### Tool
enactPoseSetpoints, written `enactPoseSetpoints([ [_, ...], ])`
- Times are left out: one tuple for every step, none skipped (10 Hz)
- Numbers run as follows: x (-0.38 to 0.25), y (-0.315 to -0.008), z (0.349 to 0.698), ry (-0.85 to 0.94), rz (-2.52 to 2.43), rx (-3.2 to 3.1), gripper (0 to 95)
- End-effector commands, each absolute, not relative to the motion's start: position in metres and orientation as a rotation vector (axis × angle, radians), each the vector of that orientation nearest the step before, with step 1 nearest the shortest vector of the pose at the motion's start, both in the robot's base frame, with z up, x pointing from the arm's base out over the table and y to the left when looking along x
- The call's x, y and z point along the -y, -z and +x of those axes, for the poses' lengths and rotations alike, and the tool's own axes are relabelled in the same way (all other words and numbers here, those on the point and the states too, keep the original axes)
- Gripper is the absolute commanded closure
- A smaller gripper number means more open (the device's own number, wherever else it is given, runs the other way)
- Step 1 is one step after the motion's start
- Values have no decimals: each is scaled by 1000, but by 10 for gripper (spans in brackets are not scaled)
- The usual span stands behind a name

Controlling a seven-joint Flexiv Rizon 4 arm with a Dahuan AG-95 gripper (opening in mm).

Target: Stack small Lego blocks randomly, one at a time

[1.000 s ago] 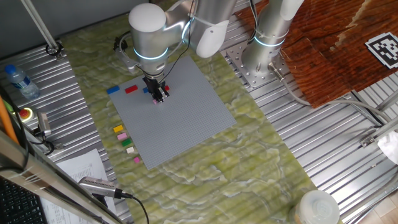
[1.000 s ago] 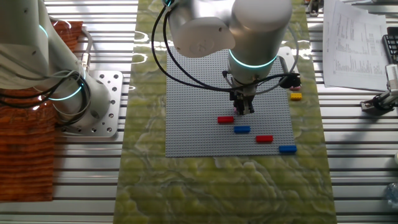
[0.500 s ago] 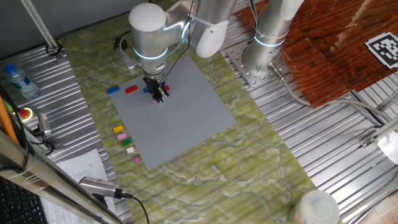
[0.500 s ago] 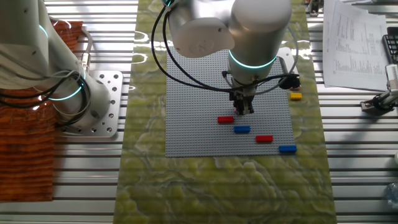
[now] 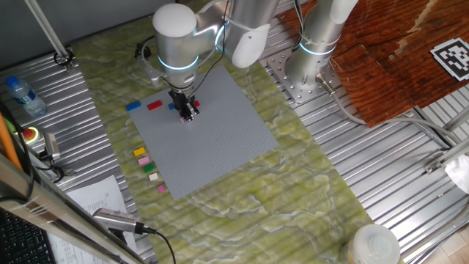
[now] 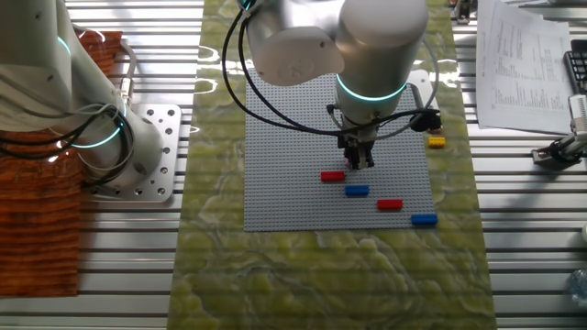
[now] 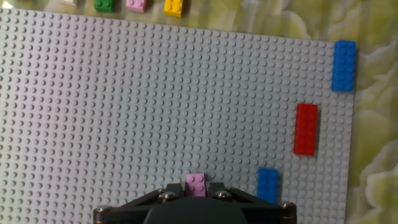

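While my gripper (image 6: 359,165) hangs low over the grey studded baseplate (image 7: 124,112), its fingers are drawn in close on a small pink brick (image 7: 198,185), which shows in the hand view pinched between the tips with its studded top facing the camera. In one fixed view the same gripper (image 5: 187,114) sits toward the far-left part of the plate, a speck of pink at its tip. I cannot tell whether the pink brick touches the plate's studs or hangs just above them.

Just to the right of my fingers in the hand view lies a long blue brick (image 7: 268,185), and beyond it a long red brick (image 7: 305,129), both on the plate. A long blue brick (image 7: 344,65) lies at the plate's right edge, partly over the mottled green mat (image 7: 379,93). The other fixed view also shows a second red brick (image 6: 332,177) on the plate, near my gripper on the side away from the blue one.

Off the plate, along its far edge in the hand view, sit a yellow brick (image 7: 173,7), a pink brick in the row (image 7: 136,5) and a green brick (image 7: 104,5), side by side on the mat, well apart from my gripper.
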State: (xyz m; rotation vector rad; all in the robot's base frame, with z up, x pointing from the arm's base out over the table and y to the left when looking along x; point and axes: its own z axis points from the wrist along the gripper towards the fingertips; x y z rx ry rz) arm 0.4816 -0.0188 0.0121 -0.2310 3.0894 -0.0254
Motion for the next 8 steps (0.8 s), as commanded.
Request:
enactPoseSetpoints([
  [19,-12,483,25,-232,-3087,950],
  [19,-12,484,26,-234,-3087,950],
  [19,-12,484,25,-234,-3084,950],
  [19,-12,484,24,-235,-3080,950],
  [19,-12,484,26,-238,-3078,950],
  [19,-12,484,27,-237,-3078,950],
  [19,-12,484,29,-231,-3080,950],
  [20,-11,485,30,-225,-3080,950],
])
